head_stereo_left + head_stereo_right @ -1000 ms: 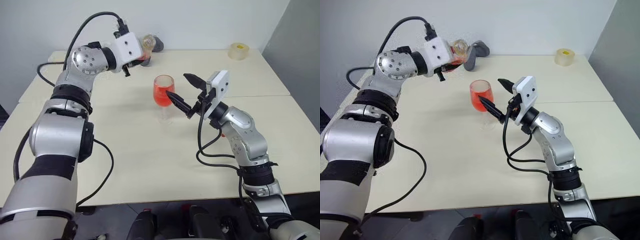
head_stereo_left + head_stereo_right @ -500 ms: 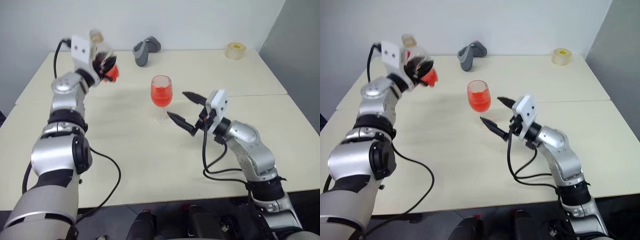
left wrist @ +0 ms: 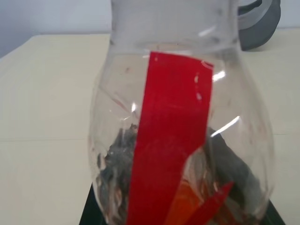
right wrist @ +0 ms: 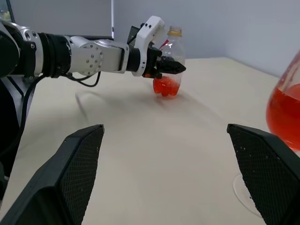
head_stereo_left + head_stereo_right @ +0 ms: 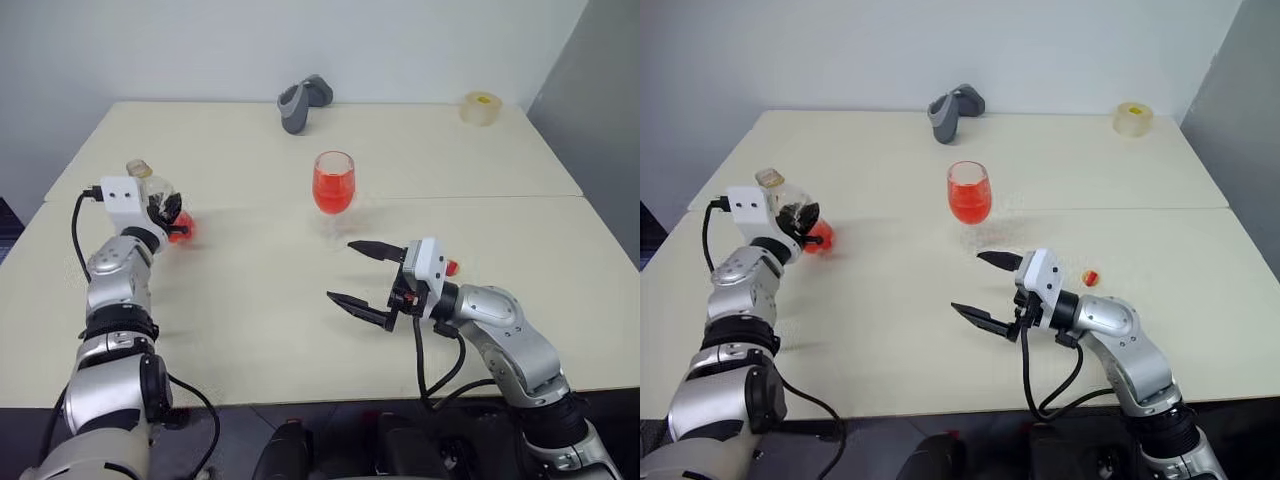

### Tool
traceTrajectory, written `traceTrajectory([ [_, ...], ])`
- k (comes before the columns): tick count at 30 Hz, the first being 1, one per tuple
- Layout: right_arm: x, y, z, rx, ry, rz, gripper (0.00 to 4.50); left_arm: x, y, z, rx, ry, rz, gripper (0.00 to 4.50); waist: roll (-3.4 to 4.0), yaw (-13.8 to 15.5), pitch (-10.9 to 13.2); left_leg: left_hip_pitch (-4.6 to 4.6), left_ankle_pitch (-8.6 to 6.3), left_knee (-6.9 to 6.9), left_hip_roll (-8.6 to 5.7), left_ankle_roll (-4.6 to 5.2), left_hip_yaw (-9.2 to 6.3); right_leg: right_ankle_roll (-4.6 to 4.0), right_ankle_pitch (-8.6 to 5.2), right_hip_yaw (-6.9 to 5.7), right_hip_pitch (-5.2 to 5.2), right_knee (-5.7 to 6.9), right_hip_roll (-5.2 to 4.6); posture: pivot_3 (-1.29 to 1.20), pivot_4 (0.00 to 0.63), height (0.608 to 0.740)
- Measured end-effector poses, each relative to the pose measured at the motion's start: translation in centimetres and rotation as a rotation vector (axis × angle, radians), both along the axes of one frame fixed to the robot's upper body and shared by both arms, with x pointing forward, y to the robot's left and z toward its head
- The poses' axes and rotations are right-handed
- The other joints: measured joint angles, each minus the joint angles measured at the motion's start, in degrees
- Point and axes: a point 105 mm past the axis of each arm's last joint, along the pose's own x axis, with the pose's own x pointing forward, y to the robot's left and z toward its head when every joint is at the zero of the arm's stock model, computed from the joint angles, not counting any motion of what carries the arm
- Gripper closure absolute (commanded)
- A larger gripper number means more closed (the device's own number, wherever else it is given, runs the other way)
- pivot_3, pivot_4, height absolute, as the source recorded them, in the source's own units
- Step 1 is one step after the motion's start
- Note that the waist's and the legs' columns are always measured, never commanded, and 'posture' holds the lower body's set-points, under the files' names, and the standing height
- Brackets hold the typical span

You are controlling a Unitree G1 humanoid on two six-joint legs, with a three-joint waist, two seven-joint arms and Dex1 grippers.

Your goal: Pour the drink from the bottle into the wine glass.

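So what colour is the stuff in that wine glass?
Bright, see-through red. The drink fills most of the wine glass bowl, clearest in the left eye view.

One bottle [image 5: 158,200], one wine glass [image 5: 333,185], one tape roll [image 5: 479,107], one grey object [image 5: 303,101], one small red cap [image 5: 1090,277], two tables [image 5: 480,150]

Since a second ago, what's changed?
The left tool, shut on the bottle, swung from tipped beside the wine glass out left and down, turning it upright at the table. The right tool, open, drew back from the glass. The glass stayed put, filled red.
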Motion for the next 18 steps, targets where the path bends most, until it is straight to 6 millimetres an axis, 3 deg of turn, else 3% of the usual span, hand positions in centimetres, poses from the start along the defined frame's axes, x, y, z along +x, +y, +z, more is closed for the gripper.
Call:
traceTrajectory([
  [10, 0.4, 0.3, 0.5, 0.014, -0.015, -0.022, 0.00, 1.0, -3.4, -0.3, -0.053, -0.033, -0.091, 3.24, -0.05, -0.05, -0.03, 0.01, 0.00, 0.00, -0.02, 0.00, 0.01, 0.00, 0.00, -0.01, 0.01, 0.01, 0.00, 0.00, 0.150, 0.740],
  [18, 0.6, 0.2, 0.5, 0.016, -0.013, -0.042, 0.00, 1.2, -3.7, -0.6, -0.026, -0.031, -0.097, 3.24, -0.05, -0.14, -0.03, 0.03, 0.00, -0.02, -0.01, 0.01, 0.02, 0.00, 0.00, -0.01, 0.01, 0.01, 0.00, 0.00, 0.150, 0.740],
])
